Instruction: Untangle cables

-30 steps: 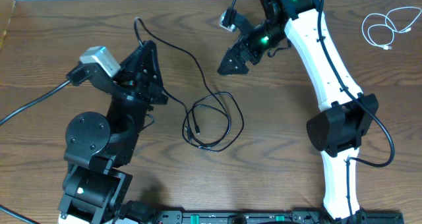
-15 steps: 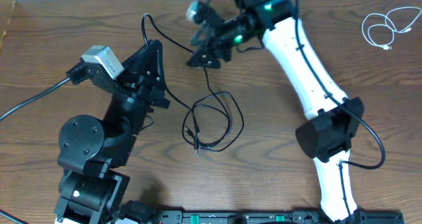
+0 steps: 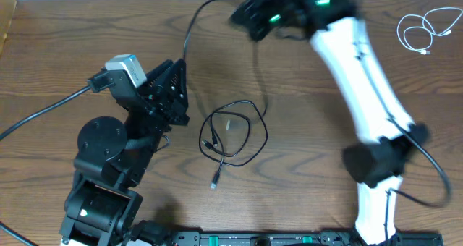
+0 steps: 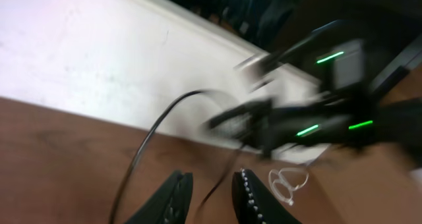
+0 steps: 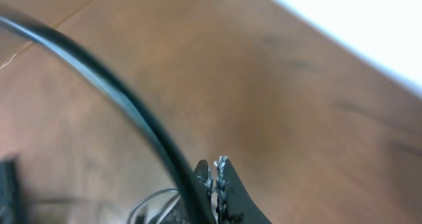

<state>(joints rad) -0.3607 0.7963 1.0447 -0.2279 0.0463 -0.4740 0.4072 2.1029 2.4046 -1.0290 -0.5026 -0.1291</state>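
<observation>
The black cable lies coiled at mid-table. One strand rises from the coil to my right gripper, which is blurred at the far edge and shut on it. In the right wrist view the black cable runs down past the closed right gripper. From there the cable arcs left and down to my left gripper. In the left wrist view the left gripper is open, and a thin strand of the black cable hangs from the right gripper beyond the gap. The white cable lies looped at the back right, apart from the black one.
The white cable also shows just past the left fingertips in the left wrist view. The right arm stretches diagonally across the right half of the table. The left arm's base fills the front left. A thick robot wire runs off the left edge.
My right gripper swung left to the black cable, shut on it and pulled it back toward the far edge. The left jaws have parted, and the coil's plug end slid forward.
</observation>
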